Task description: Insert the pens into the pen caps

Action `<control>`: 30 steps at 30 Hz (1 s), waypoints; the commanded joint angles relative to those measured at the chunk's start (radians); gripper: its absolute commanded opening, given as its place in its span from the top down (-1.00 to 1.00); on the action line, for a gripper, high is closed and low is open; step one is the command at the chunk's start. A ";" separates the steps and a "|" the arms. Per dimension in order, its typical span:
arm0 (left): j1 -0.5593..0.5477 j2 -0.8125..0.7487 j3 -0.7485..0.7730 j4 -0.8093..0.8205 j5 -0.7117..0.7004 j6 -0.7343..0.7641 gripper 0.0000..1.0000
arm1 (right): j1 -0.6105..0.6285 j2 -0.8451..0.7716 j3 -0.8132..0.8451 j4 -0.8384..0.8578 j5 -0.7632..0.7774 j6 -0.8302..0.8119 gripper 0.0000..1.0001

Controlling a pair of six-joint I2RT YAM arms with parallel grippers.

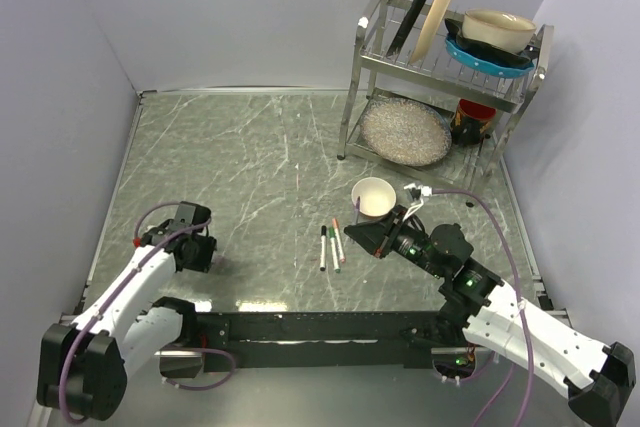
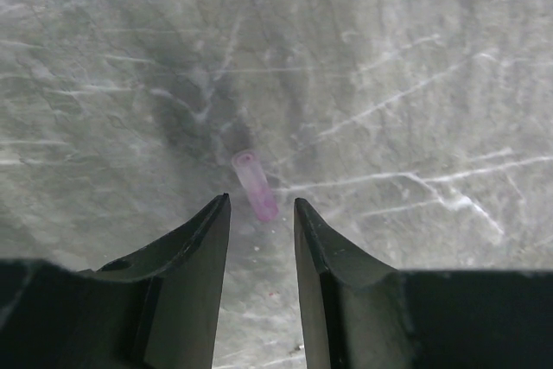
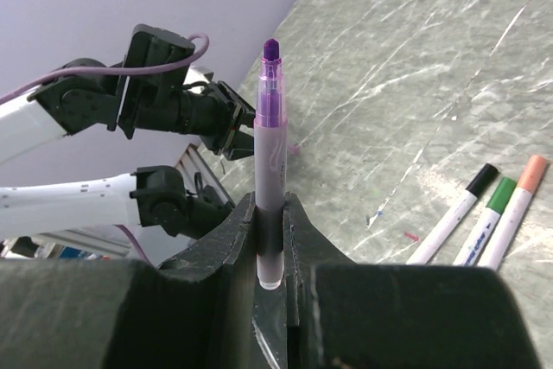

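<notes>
Top view: L gripper (image 1: 207,247) sits low over the table (image 1: 250,167) at near left, fingers pointing right; jaw gap can't be read from here, and no cap can be made out under it. R gripper (image 1: 368,234) is near centre-right, just below a white bowl (image 1: 374,197) and just right of three pens (image 1: 332,245), which lie side by side, roughly parallel, ends toward the back wall. A dish rack (image 1: 430,80) w/ plates and bowls stands at back right, well apart from both arms. L wrist view: jaws are apart w/ a clear gap; a pink cap (image 2: 253,183) lies flat on the marble, open end pointing away, its near end just between the two fingertips (image 2: 220,209) but touching neither, so nothing is gripped. R wrist view: R gripper (image 3: 270,213) is clamped on a purple pen (image 3: 270,118) near its back end, the barrel standing upright across the fingers w/ the bare purple nib at the top, pointing up. The three pens (image 3: 484,222) lie on the table at lower right: black, green and pinkish-orange ends, white barrels, close together and not touched by either gripper.
</notes>
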 commanded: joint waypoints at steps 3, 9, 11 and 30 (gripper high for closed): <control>0.010 0.056 0.014 -0.002 -0.007 0.005 0.21 | 0.006 -0.020 0.005 0.005 0.037 -0.030 1.00; 0.012 0.118 0.008 0.038 -0.001 0.019 0.21 | 0.004 -0.028 0.005 -0.001 0.042 -0.029 1.00; 0.013 0.149 0.011 0.038 -0.022 0.014 0.16 | 0.006 -0.034 0.004 -0.001 0.044 -0.027 1.00; -0.033 0.115 0.161 0.165 0.002 0.408 0.98 | 0.006 0.032 -0.032 0.119 -0.168 -0.006 1.00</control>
